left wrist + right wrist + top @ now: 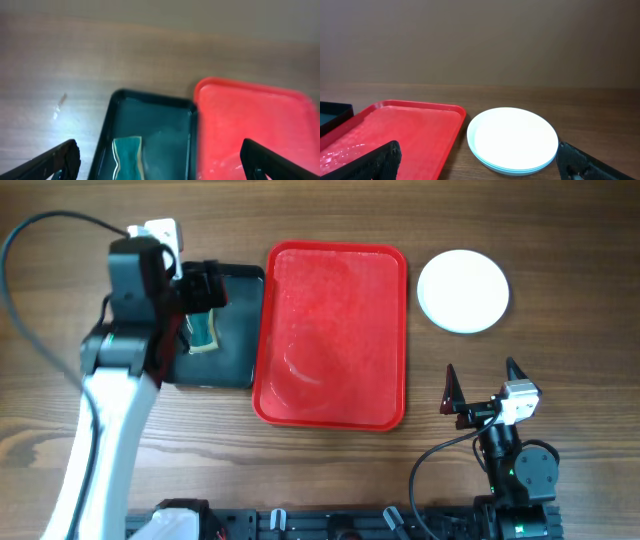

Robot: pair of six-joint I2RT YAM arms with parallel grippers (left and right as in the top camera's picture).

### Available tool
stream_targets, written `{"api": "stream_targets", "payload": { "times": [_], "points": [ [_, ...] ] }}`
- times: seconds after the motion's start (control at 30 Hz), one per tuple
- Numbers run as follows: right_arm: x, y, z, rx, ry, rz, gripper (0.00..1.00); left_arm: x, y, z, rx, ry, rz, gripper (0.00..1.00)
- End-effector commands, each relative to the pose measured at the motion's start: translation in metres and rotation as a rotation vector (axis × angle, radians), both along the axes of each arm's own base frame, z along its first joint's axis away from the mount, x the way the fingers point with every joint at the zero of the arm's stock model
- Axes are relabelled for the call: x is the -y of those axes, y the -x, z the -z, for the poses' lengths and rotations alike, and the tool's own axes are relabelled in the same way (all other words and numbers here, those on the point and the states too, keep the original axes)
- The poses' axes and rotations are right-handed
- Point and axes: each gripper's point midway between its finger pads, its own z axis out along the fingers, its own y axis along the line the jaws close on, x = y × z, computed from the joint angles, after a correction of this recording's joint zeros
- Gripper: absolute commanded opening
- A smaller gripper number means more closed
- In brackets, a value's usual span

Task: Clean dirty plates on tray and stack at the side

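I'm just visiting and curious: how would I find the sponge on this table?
Start at the big red tray in the middle of the table. Just left of it sits a smaller black tray, and the sponge lies inside it: the only green thing there.

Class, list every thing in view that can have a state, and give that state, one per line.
red tray: holds no plates
plates: stacked beside tray, white on top
sponge: lying in black tray
left claw: open, empty
right claw: open, empty
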Motion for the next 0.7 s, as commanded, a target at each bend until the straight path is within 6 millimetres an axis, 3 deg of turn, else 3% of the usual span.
{"api": "stream_targets", "payload": {
  "times": [0.0,0.17,0.37,0.53,0.67],
  "points": [
    [-0.003,0.001,-0.002,0.013,0.016,-0.015,1.00,-0.001,0.039,-0.068,0.185,0.009,0.001,1.00],
    [-0.003,0.001,-0.002,0.013,0.016,-0.015,1.00,-0.006,0.117,-0.136,0.407,0.014,0.004,1.00],
    [-0.003,0.001,-0.002,0.013,0.017,-0.015,1.00,-0.013,0.201,-0.174,0.606,0.019,-0.010,1.00],
    [-0.003,0.001,-0.002,0.013,0.016,-0.015,1.00,-0.015,0.260,-0.162,0.640,0.030,-0.001,1.00],
    [-0.003,0.001,-0.002,0.013,0.016,-0.015,1.00,-0.016,0.289,-0.146,0.642,0.030,0.000,1.00]
  ]
}}
